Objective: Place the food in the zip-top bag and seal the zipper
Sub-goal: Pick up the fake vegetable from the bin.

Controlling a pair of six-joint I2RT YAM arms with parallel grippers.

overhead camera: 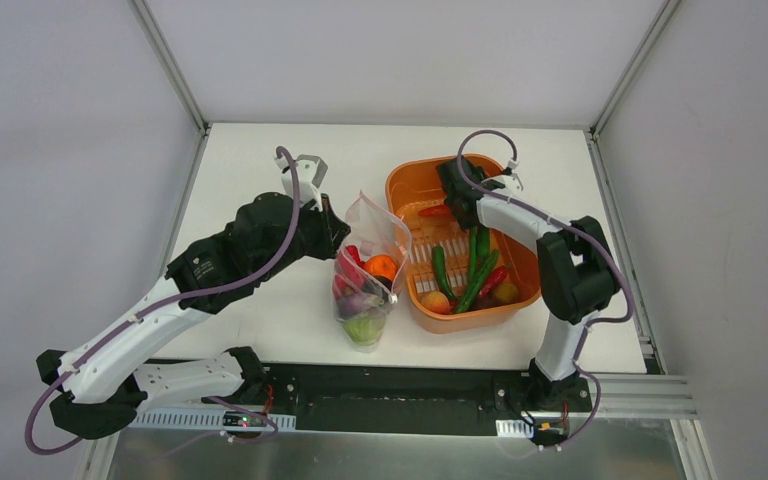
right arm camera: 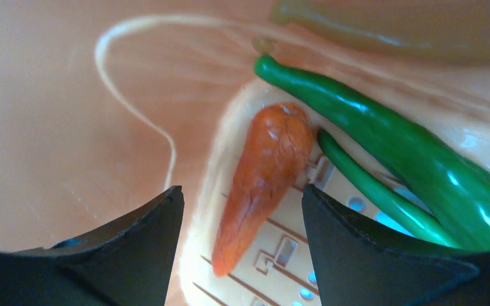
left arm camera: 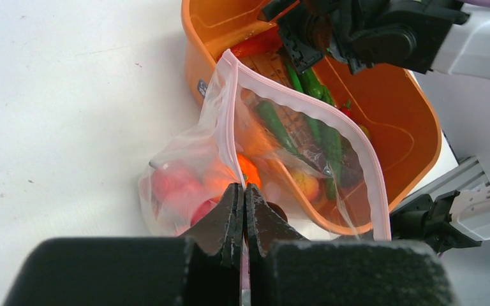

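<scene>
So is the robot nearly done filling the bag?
About halfway. Some food already sits in the bag, which the left hand pinches by its pink edge. The right hand is open over a red pepper in the tub. Several pieces remain there, and the bag's mouth is unsealed.

Thin, crinkly, shiny film on the clear plastic zip-top bag (left arm camera: 185, 150); smooth glossy plastic on the orange rectangular tub (right arm camera: 70, 95); slick shine on the long green toy peppers (right arm camera: 383, 143); finely wrinkled, duller skin on the orange-red pepper (right arm camera: 265, 166); matt white tabletop (left arm camera: 57, 95)
</scene>
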